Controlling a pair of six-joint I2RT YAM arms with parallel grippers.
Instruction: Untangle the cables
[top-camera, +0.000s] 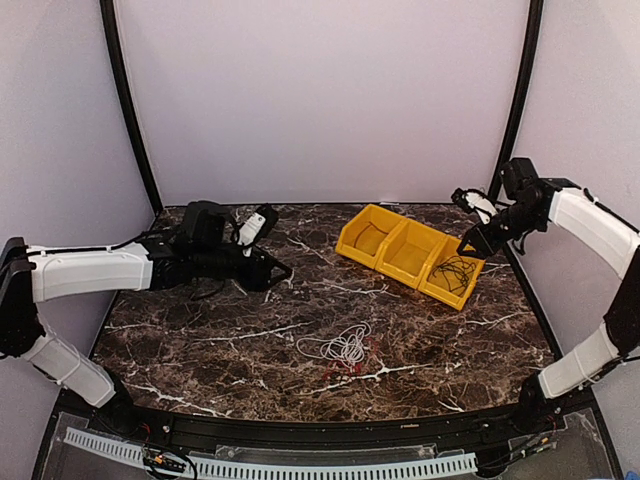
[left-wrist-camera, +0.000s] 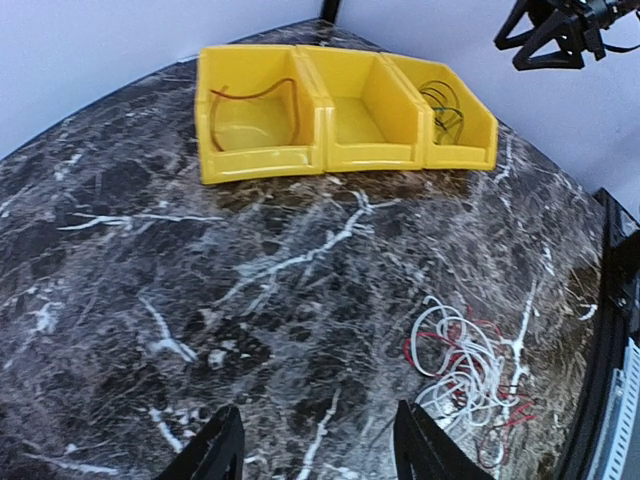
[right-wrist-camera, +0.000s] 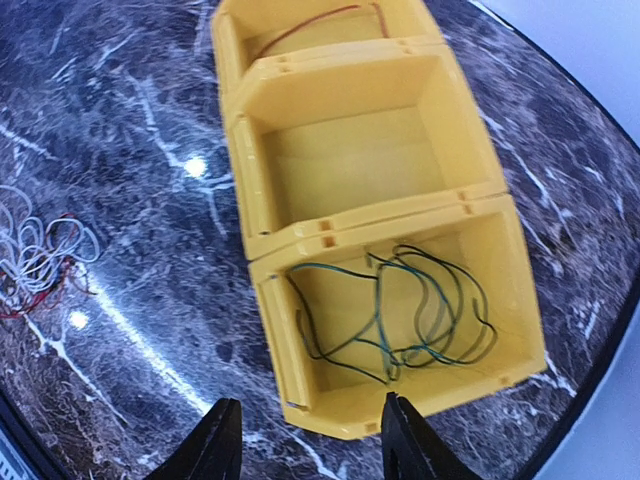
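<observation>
Top external: left end effector (top-camera: 280, 270) is out over the tabletop (top-camera: 200, 330), left of centre and well apart from the cables (top-camera: 343, 348). Left wrist view: its fingers (left-wrist-camera: 215, 450) are spread apart, with bare marble between them.

Right end effector (top-camera: 467, 248) sits above the right-hand one of three yellow bins (top-camera: 350, 245), which stand joined in a row at back right. Right wrist view: its fingers (right-wrist-camera: 215, 445) are apart too, framing that bin's near wall. Can't tell the clearance to the bin.

The cables on the tabletop are a loose tangle of white loops with red strands showing under and beside them. They lie near front centre, between the two arms and well apart from the bins.

A dark wire (right-wrist-camera: 400, 315), greenish-black, lies in loose loops on the floor of the right-hand bin, below the right end effector. A red wire (left-wrist-camera: 250, 100) curves along the inside of the left-hand bin.
</observation>
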